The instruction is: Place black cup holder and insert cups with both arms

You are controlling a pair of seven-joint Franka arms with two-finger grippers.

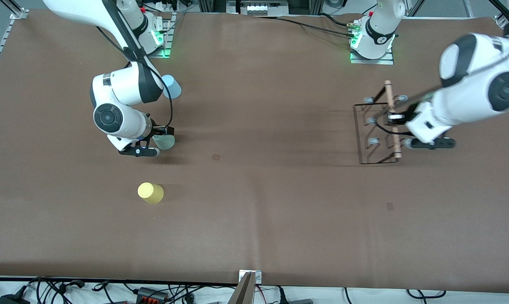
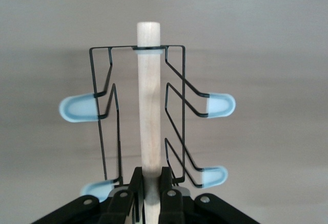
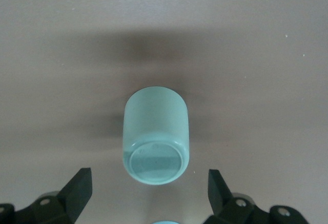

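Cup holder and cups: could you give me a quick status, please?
Left gripper shut on the cup holder's wooden rod. Right gripper open over the mint cup. Yellow cup and blue cup untouched. Nothing in the way.

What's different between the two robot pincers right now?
The left pincer is shut on the wooden rod of the black cup holder, at the left arm's end of the table. The right pincer stands open and empty, its fingers either side of the mint green cup, not touching it. Both are black and two-fingered.
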